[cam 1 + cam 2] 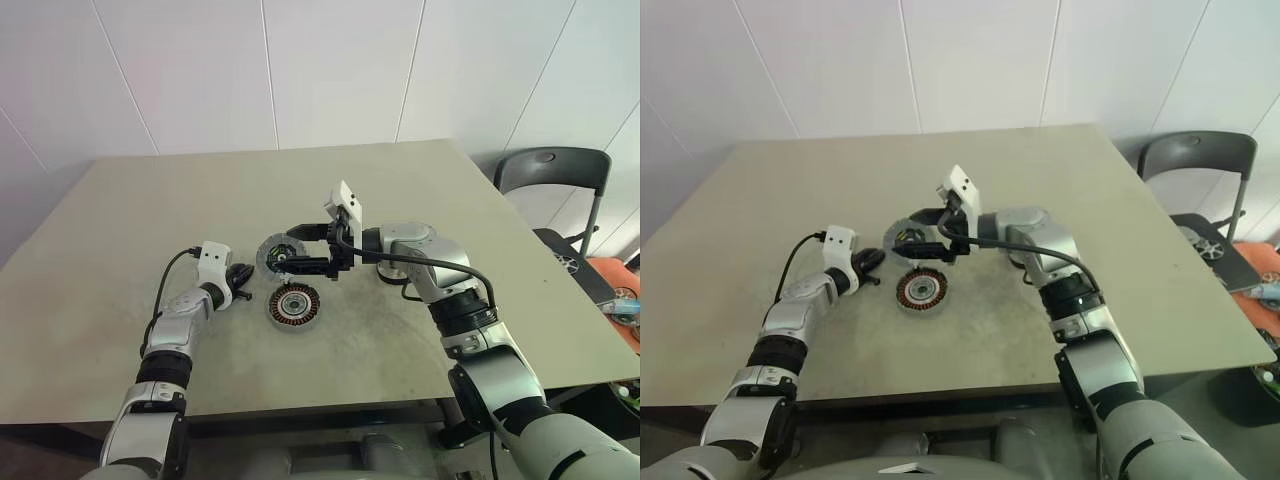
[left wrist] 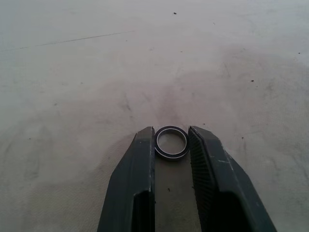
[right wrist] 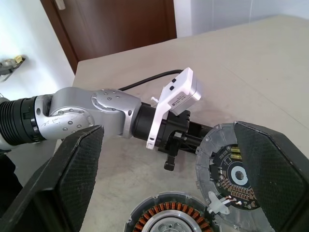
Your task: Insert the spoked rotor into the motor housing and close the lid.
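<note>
Two grippers are at work over the bench (image 1: 120,220). The right gripper (image 1: 288,248) has its jaws spread as wide as they go, and the lid (image 3: 227,176) sits tilted against one finger, its inner face with the dark centre showing. It is well clear of the other finger, so nothing is clamped, and I can't tell whether it leans on the bench or hangs on that finger.

The motor housing (image 1: 278,306) lies flat just beside and below it, copper windings up. There is something silvery at its centre, but I can't make out spokes, so I won't call it the rotor.

The left gripper (image 2: 171,145), close to the housing's other side, has closed in on the small plain ring (image 2: 170,157) lying on the bench. Both pads look to be touching it.

The lid looks like a stiff clear plastic disc, fairly light for its size and uneven on its inner face. The ribbed rim is where I'd take it, across the full width and square to the jaws. I'd keep the pads off the inner face, where the fine parts look fragile. Held by one edge, it would likely swing or slip.
</note>
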### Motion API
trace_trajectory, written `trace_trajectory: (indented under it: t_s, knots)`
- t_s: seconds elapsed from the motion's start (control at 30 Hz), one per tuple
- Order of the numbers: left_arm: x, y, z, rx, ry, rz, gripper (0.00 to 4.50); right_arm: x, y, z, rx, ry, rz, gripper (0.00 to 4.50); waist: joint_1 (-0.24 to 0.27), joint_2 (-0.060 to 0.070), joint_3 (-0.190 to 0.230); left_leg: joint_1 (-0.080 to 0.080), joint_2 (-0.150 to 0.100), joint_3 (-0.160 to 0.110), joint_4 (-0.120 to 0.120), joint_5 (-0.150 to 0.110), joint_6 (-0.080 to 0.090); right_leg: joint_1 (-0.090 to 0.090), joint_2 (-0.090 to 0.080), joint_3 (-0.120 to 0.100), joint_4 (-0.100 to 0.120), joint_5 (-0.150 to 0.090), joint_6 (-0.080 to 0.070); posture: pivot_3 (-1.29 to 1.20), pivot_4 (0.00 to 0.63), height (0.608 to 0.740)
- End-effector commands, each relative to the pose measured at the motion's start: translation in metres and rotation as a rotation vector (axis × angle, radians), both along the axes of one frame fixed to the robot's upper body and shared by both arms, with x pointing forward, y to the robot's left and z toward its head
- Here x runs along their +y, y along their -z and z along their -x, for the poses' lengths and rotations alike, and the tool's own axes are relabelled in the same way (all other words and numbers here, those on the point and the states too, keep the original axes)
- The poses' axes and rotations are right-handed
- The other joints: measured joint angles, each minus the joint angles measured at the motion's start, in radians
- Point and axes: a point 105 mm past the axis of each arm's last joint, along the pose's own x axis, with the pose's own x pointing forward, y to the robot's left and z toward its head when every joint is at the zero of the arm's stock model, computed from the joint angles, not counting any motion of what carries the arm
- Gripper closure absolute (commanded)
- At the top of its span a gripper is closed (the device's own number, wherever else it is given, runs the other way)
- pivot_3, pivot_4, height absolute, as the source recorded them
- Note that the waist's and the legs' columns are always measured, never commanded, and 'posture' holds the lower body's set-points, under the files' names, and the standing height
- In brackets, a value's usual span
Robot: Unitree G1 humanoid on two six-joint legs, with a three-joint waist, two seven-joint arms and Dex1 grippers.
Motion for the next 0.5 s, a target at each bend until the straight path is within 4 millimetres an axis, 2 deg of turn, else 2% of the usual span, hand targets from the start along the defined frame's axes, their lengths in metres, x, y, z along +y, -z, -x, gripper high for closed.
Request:
trace_trajectory:
  t_s: [0.03, 0.13, 0.37, 0.5]
  knots:
    - [-0.003, 0.004, 0.004, 0.013, 0.024, 0.001, 3.83, 0.004, -0.014, 0.002, -0.052, -0.021, -0.021, 0.0, 0.0, 0.0, 0.0, 0.0, 0.0, 0.0, 0.0, 0.0, 0.0, 0.0, 0.0, 0.0, 0.0, 0.0, 0.0, 0.0, 0.0, 0.74]
    - [-0.007, -0.006, 0.003, -0.029, 0.04, 0.044, 3.83, 0.005, -0.012, 0.001, -0.051, -0.016, -0.016, 0.0, 0.0, 0.0, 0.0, 0.0, 0.0, 0.0, 0.0, 0.0, 0.0, 0.0, 0.0, 0.0, 0.0, 0.0, 0.0, 0.0, 0.0, 0.74]
    - [-0.008, -0.065, 0.001, -0.221, 0.03, 0.4, 3.83, 0.005, -0.01, 0.002, -0.046, -0.014, -0.019, 0.0, 0.0, 0.0, 0.0, -0.003, 0.0, 0.0, 0.001, 0.0, 0.0, -0.002, 0.0, 0.0, 0.0, 0.0, 0.0, 0.0, 0.0, 0.74]
    - [-0.008, -0.079, 0.004, -0.253, 0.047, 0.469, 3.83, 0.005, -0.009, 0.001, -0.044, -0.011, -0.018, 0.0, -0.004, 0.0, 0.0, -0.002, 0.0, 0.0, 0.001, 0.0, 0.0, -0.002, 0.0, 0.0, 0.0, 0.0, 0.0, 0.0, 0.0, 0.74]
